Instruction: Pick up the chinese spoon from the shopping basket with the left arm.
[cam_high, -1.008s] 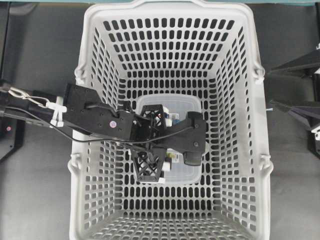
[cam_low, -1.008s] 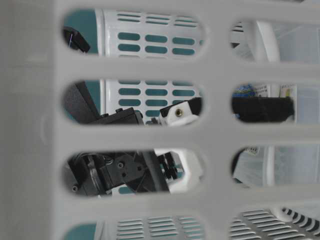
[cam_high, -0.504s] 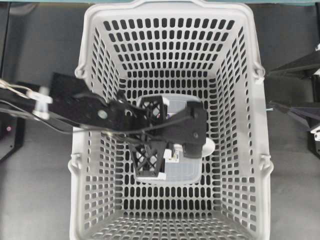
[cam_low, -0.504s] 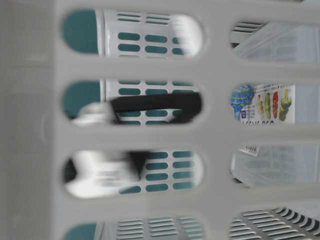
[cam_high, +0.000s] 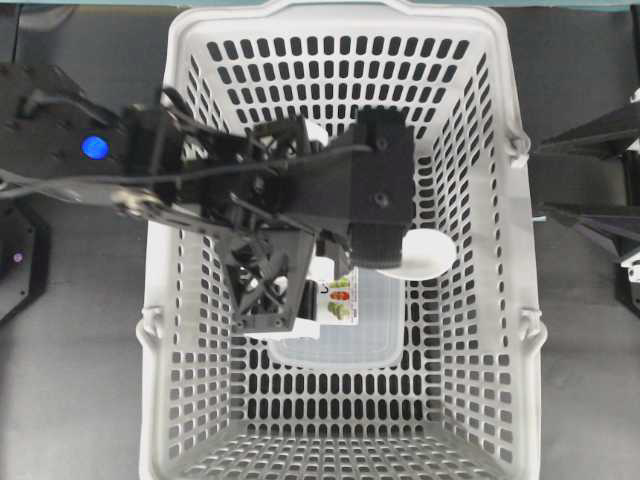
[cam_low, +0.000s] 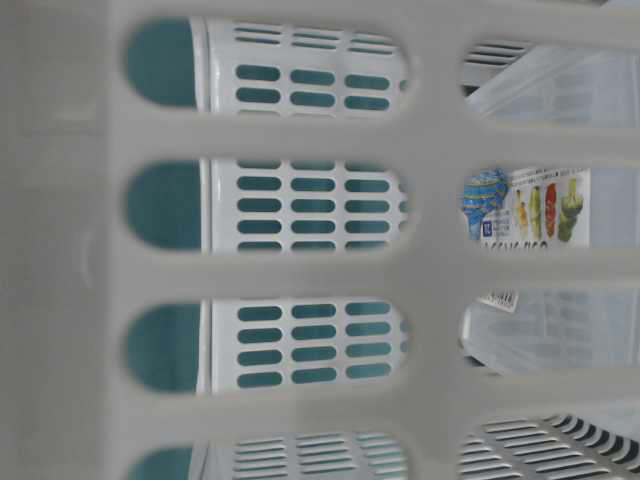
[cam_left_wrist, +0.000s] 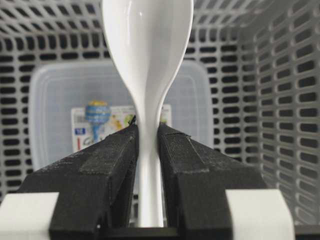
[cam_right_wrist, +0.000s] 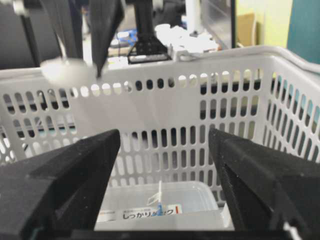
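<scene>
Looks like a robot lab or workroom. Two black robot arms (cam_high: 250, 190) around a grey shopping basket (cam_high: 505, 300) on a dark table (cam_high: 70, 380). Behind the basket, messy shelves (cam_right_wrist: 165, 30) and teal walls (cam_right_wrist: 302, 30).

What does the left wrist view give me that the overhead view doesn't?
Left wrist only: the left gripper shut on the chinese spoon, its handle clamped between both pads. Overhead only: the whole shopping basket, the left arm above it, and the spoon's bowl jutting out past the wrist. Both: the clear container on the basket floor.
</scene>
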